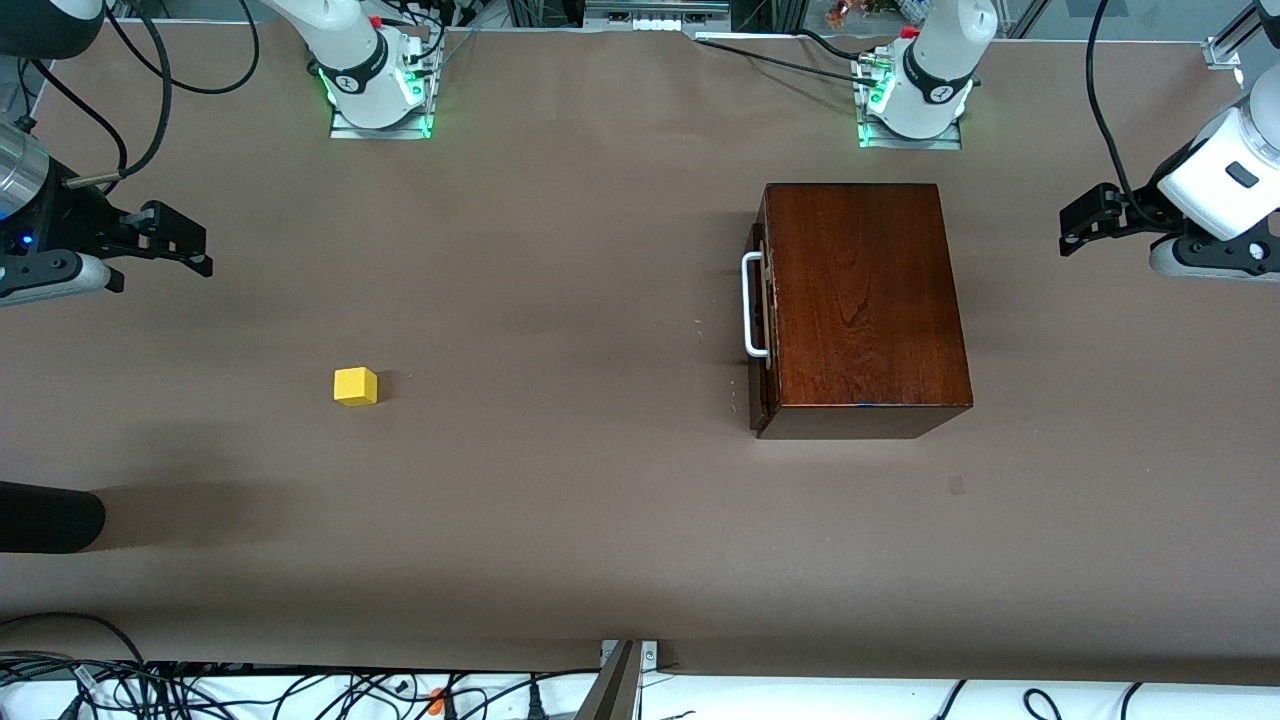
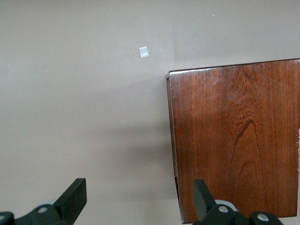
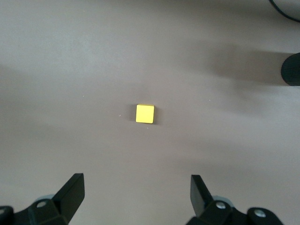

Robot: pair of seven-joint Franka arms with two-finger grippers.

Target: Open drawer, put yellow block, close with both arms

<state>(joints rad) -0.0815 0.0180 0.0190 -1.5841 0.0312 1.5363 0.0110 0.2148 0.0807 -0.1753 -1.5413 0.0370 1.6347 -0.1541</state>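
I have both arms up over the brown table (image 1: 560,500), one at each end, and neither is touching anything.

My right gripper (image 1: 185,245) hangs over bare tabletop at the right arm's end, its black fingers (image 3: 70,192) spread wide apart with nothing between them. The small bright yellow cube (image 1: 355,386) sits on the table apart from that gripper, toward the middle of the table and lower in the front view; in the right wrist view the yellow cube (image 3: 145,114) lies ahead of the open fingertips, roughly centred between them, flat on the surface.

My left gripper (image 1: 1085,222) hangs over the table at the left arm's end, just off the end of the dark reddish-brown wooden box (image 1: 865,300). Its fingers (image 2: 75,194) also stand well apart and hold nothing; in the left wrist view one fingertip overlaps the box's top edge (image 2: 234,140) while the other is over bare table.

The drawer (image 1: 760,310) is pushed in, its dark front flush with the box, and its white U-shaped handle (image 1: 750,305) faces the right arm's end of the table. The yellow cube is well apart from the box, out on the side the handle faces.

A small pale patch (image 2: 144,52) lies on the table near the box's corner.
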